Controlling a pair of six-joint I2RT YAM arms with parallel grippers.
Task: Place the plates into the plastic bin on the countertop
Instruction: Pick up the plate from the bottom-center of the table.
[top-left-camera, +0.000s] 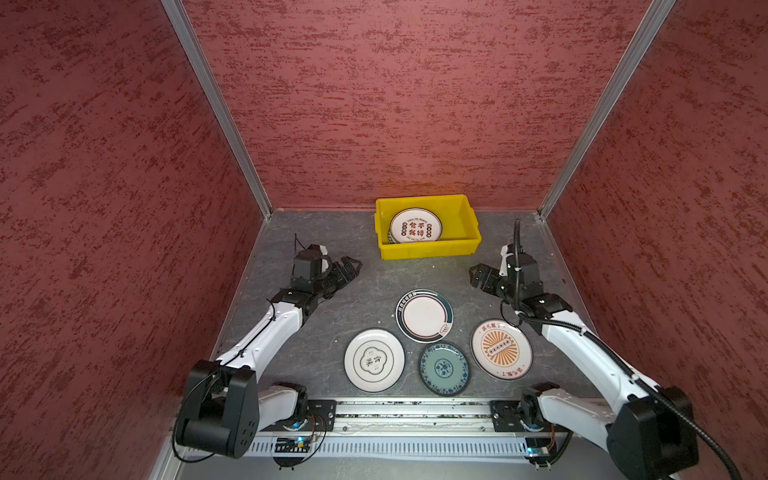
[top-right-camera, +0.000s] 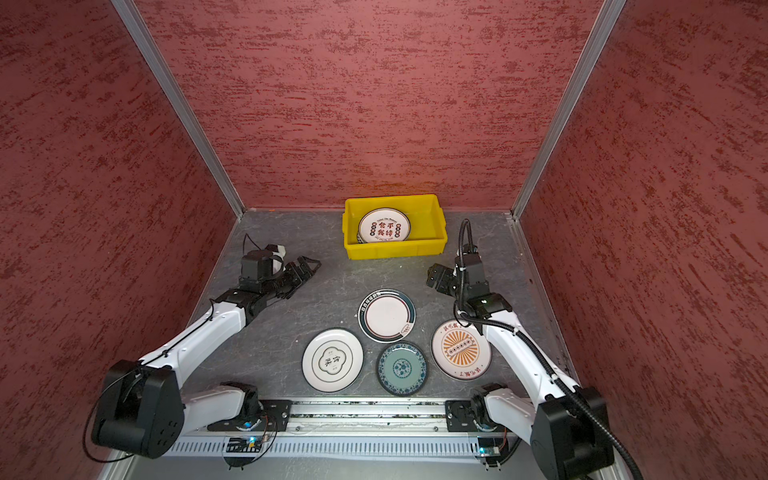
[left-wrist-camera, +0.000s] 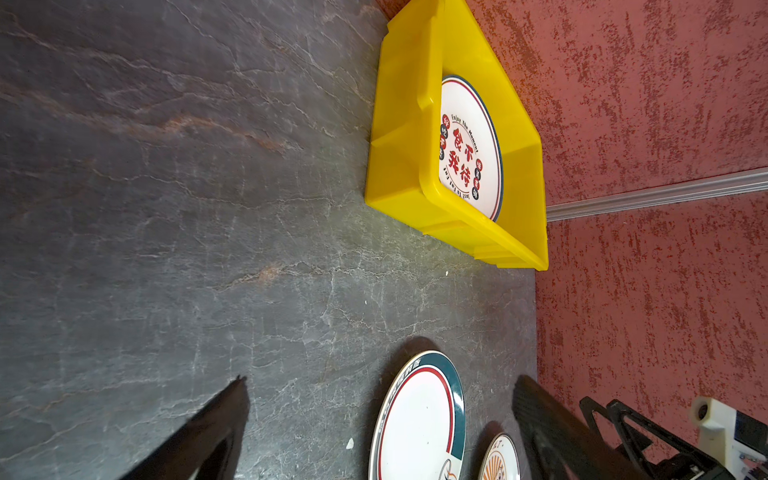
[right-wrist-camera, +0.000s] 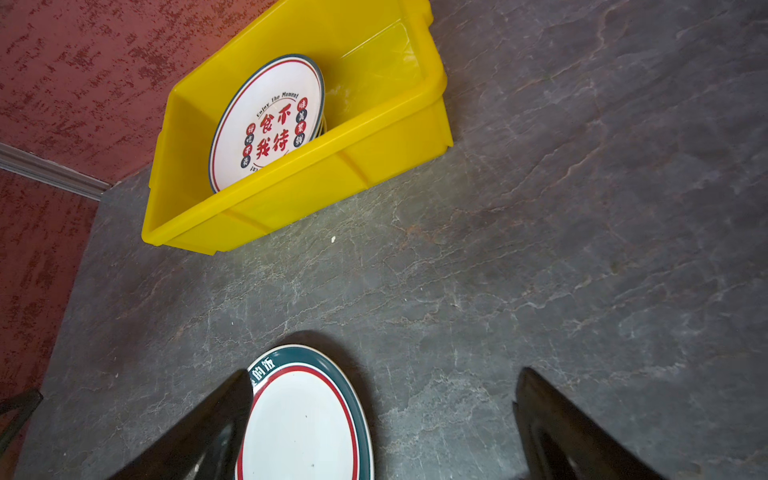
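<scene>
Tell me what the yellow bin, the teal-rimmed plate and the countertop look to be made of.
Yellow bin: moulded plastic with a smooth semi-gloss finish; the colour is uniform, the outer walls are ribbed and the rim is lipped.
Teal-rimmed plate: glazed ceramic or melamine, the look leaves it open; the face is shiny with printed bands.
Countertop: stone or stone-look laminate, matte; pale veins run across the dark grey.

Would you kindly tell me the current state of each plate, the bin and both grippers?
plastic bin: upright on the countertop, holding plates.
red-lettered plate: in the bin, face up, atop others.
green-rimmed plate: flat on countertop.
cream plate: flat on countertop.
teal plate: flat on countertop.
sunburst plate: flat on countertop.
left gripper: open, empty.
right gripper: open, empty.
</scene>
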